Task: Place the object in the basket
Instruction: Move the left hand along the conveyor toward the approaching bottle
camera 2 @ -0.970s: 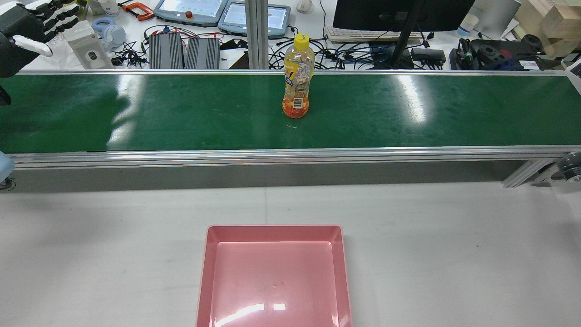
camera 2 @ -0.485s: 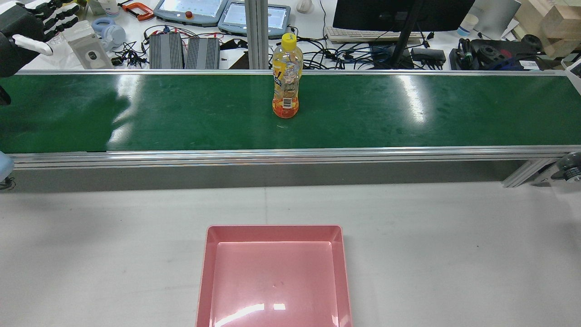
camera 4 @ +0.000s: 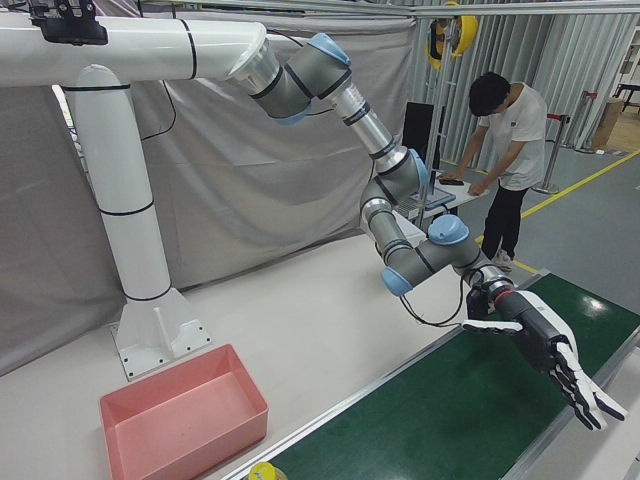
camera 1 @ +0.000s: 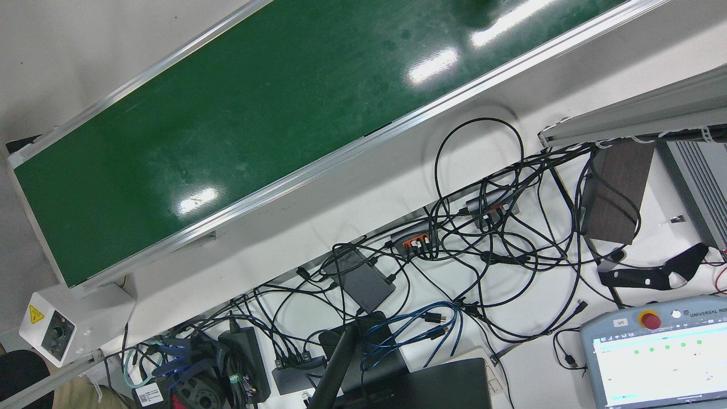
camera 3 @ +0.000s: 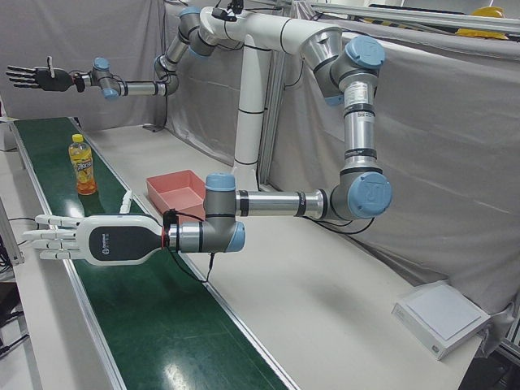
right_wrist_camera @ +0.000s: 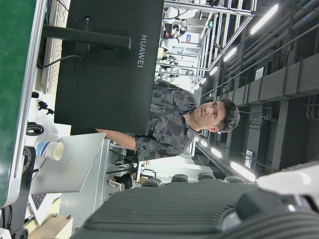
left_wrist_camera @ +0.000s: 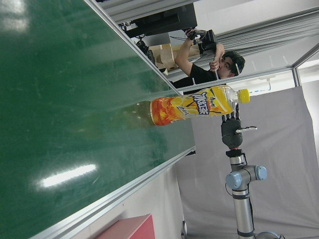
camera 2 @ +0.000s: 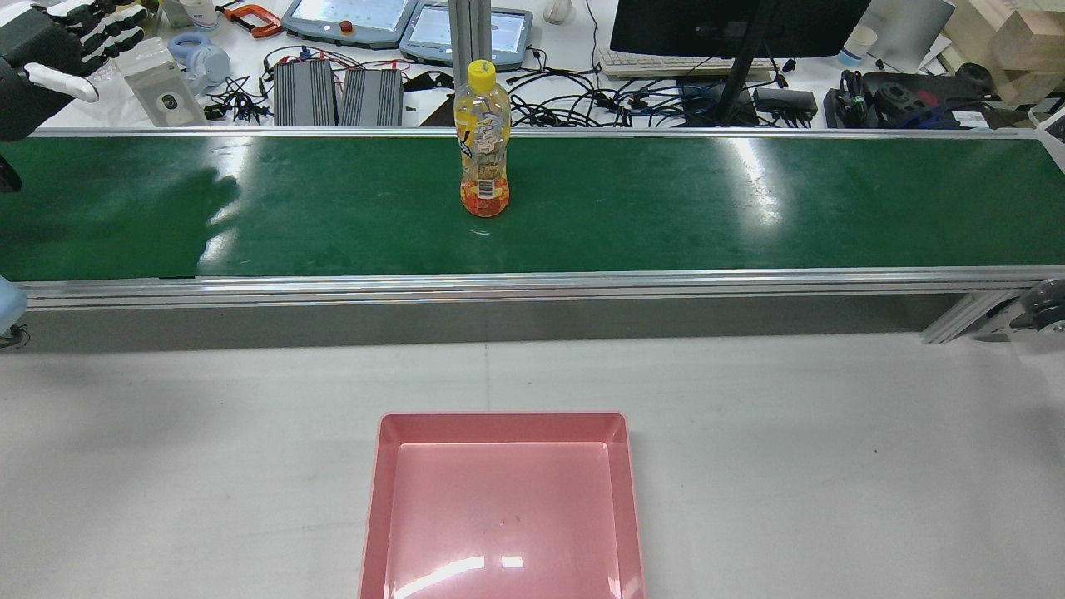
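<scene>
A: Standing upright mid-belt (camera 2: 582, 208), far counter edge: bottle (camera 2: 484, 141). Basket (camera 2: 502, 499) near edge, empty.
B: Left hand (camera 2: 50, 46) splayed, holding nothing; right hand (camera 3: 89, 240) likewise. Risk: sideways contact topples bottle.

Robotics lab: conveyor belt (camera 2: 582, 208), teach pendants (camera 2: 349, 21), cable clutter (camera 1: 466, 250)

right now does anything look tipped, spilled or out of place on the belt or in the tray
Nothing stands out. The yellow-capped orange drink bottle stands upright on the green conveyor belt, cap on, no spill visible. The pink plastic tray sits square on the white table and holds nothing. Both hands, left and right, are open, clear of the bottle.
</scene>
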Controlling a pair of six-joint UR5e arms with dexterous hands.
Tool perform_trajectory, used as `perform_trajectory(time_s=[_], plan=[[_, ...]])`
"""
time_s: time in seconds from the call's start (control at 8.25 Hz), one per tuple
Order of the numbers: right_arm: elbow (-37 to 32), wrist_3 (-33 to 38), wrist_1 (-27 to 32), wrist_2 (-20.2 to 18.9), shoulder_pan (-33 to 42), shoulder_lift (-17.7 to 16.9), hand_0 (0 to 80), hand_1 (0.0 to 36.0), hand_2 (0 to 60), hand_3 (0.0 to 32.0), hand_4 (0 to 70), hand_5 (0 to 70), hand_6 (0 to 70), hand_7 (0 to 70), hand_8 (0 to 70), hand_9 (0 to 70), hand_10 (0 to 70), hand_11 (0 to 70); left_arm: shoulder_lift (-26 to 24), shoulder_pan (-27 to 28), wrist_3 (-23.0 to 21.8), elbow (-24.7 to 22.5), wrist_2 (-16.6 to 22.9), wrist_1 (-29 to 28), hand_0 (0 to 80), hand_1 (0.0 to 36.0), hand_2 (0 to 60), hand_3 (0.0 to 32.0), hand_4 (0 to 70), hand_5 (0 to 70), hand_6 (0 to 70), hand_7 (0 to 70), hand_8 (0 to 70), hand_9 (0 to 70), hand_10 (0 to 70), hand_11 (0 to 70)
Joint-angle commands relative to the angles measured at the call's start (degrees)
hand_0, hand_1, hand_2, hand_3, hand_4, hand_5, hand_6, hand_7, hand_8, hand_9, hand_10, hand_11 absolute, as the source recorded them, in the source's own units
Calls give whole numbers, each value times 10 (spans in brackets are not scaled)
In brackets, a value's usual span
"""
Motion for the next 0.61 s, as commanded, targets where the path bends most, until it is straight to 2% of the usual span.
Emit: perform_trajectory(time_s=[0.0,0.48], plan=[[0,0,0,0,0,0,0,0,0,0,0,0,0,0,0,0,0,0,0,1,0,3,0,0,490,32,0,0,155,76,0,0,48,92,50,82],[0,0,0,0,1,-1,0,0,0,0,0,0,0,0,0,0,0,0,0,1,0,3,0,0,491,33,0,0,154,76,0,0,49,92,51,82]])
